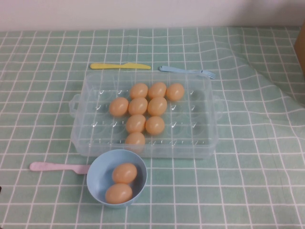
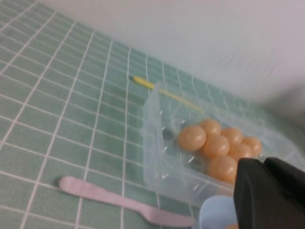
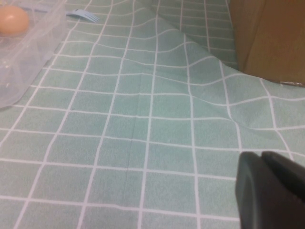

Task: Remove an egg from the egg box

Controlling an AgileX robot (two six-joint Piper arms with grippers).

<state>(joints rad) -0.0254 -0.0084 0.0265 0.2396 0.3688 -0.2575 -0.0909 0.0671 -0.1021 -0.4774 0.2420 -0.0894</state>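
High view: neither arm showed; nine pale orange eggs sat in the clear egg box, two more in the blue bowl.

Left wrist view: left gripper pressed together, hovering near the box.

Right wrist view: right gripper over bare tablecloth, fingers' state unclear.

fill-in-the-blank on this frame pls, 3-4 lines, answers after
1. The egg box holds ____ eggs.
2. The blue bowl holds ____ eggs.
3. The pink knife lies on the robot's ____ of the bowl.
4. Beyond the box, beside the blue fork, lies a ____ knife.

Answers: nine; two; left; yellow
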